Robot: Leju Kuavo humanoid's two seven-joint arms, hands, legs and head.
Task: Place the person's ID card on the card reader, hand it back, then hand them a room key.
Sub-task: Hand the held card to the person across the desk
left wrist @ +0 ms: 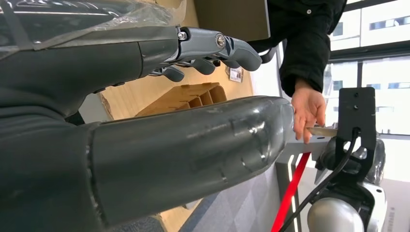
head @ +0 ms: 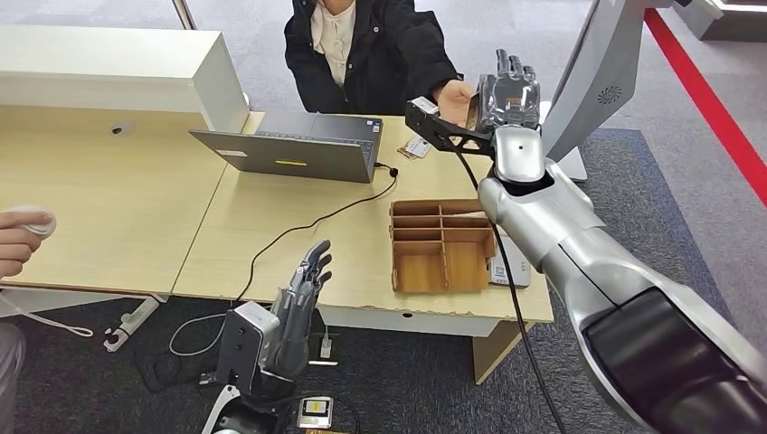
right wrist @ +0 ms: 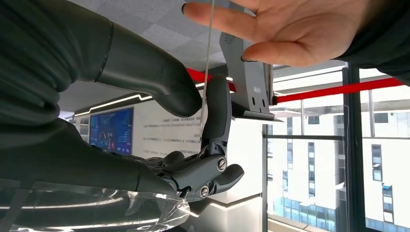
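Observation:
My right hand [head: 508,95] is raised beyond the desk's far right corner, in front of the seated person [head: 362,50]. It pinches a thin card [right wrist: 208,63] between thumb and a finger [right wrist: 216,113]. The card also appears as a tan sliver [head: 471,109] and edge-on [left wrist: 323,131]. The person's hand [head: 452,93] [right wrist: 290,29] touches the card's far end. Whether it is the ID card or a room key I cannot tell. My left hand [head: 300,307] is raised at the desk's near edge, fingers apart, holding nothing. A white flat device [head: 512,262] lies beside the wooden organiser.
A wooden compartment organiser [head: 443,246] stands at the desk's near right. A grey laptop [head: 298,149] sits mid-desk with a black cable trailing off. Small cards [head: 418,147] lie near it. Another person's hand [head: 23,237] is at the left edge.

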